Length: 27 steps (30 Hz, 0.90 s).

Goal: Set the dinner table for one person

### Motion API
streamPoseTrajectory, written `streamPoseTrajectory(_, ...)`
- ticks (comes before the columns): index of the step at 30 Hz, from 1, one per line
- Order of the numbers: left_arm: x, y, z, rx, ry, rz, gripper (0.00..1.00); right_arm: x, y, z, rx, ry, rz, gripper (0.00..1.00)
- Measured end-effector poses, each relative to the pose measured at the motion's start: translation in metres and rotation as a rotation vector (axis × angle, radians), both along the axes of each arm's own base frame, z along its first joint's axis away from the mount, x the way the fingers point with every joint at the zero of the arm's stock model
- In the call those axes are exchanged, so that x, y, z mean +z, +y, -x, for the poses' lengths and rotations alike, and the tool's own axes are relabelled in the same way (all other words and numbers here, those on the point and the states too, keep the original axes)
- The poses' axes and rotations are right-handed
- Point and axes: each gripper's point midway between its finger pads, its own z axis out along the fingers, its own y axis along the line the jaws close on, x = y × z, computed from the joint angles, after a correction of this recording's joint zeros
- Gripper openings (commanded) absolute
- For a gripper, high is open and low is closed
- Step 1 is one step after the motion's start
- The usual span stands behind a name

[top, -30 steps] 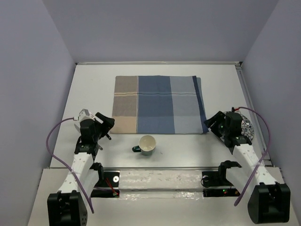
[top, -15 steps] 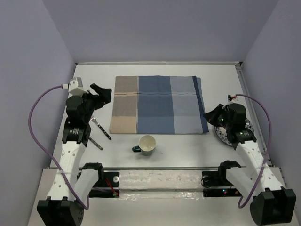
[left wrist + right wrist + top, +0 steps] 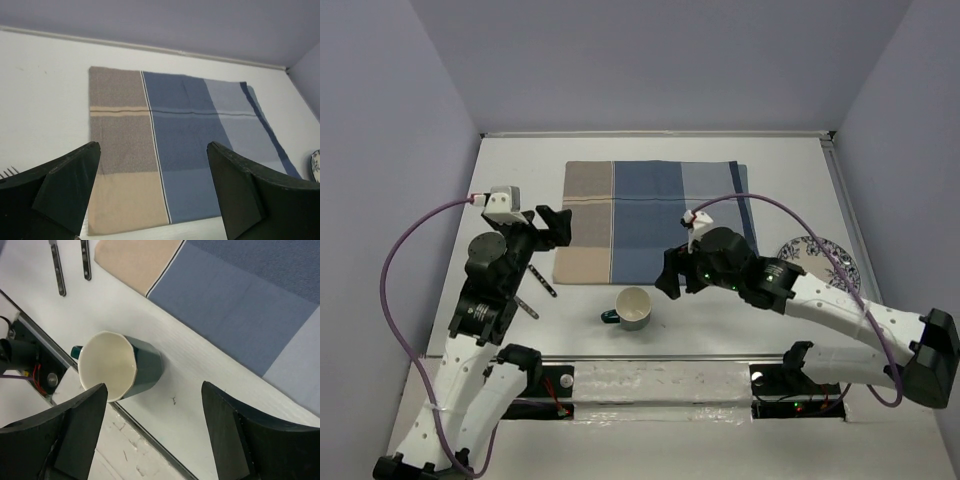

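Observation:
The white dinner table (image 3: 520, 180) holds a blue-and-tan placemat (image 3: 655, 222) at its middle. A dark green mug (image 3: 634, 308) with a cream inside stands upright in front of the placemat, and it shows in the right wrist view (image 3: 120, 367) too. My right gripper (image 3: 670, 280) is open and empty, hovering just right of the mug (image 3: 154, 390). My left gripper (image 3: 555, 225) is open and empty above the placemat's left edge (image 3: 152, 150). A patterned plate (image 3: 820, 262) lies at the right. Two pieces of cutlery (image 3: 542, 280) lie left of the placemat.
The placemat fills the left wrist view (image 3: 125, 125), with fork tines (image 3: 6, 172) at the left edge and the plate's rim (image 3: 316, 165) at the right. The cutlery handles (image 3: 56, 270) show in the right wrist view. A metal rail (image 3: 650, 358) runs along the table's near edge.
My right arm swung left from over the plate to beside the mug, uncovering the plate. My left arm rose beside the placemat's left edge. Both grippers stayed empty.

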Motion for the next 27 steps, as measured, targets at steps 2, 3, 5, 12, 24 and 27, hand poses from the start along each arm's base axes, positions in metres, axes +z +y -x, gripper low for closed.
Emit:
streamPoseTrajectory(2, 0.012, 0.002, 0.003, 0.007, -0.046, 0.006, 0.99, -0.004, 0.012, 0.004, 0.019, 0.000, 0.049, 0.82)
streamPoseTrajectory(3, 0.017, 0.004, 0.004, 0.010, -0.066, 0.009, 0.99, -0.006, 0.016, 0.006, 0.029, 0.000, 0.066, 0.82)
streamPoseTrajectory(5, 0.024, 0.006, 0.006, 0.017, -0.093, 0.012, 0.99, -0.013, 0.027, 0.007, 0.041, -0.001, 0.111, 0.78)
streamPoseTrajectory(12, 0.028, 0.006, 0.008, 0.015, -0.111, 0.010, 0.99, -0.046, 0.044, 0.000, 0.040, 0.035, 0.238, 0.65)
streamPoseTrajectory(24, 0.037, 0.005, 0.016, -0.005, -0.149, 0.022, 0.99, -0.075, 0.058, 0.000, 0.058, 0.085, 0.344, 0.00)
streamPoseTrajectory(27, 0.037, 0.003, 0.017, -0.016, -0.150, 0.023, 0.99, -0.074, 0.058, -0.004, 0.046, 0.079, 0.363, 0.00)
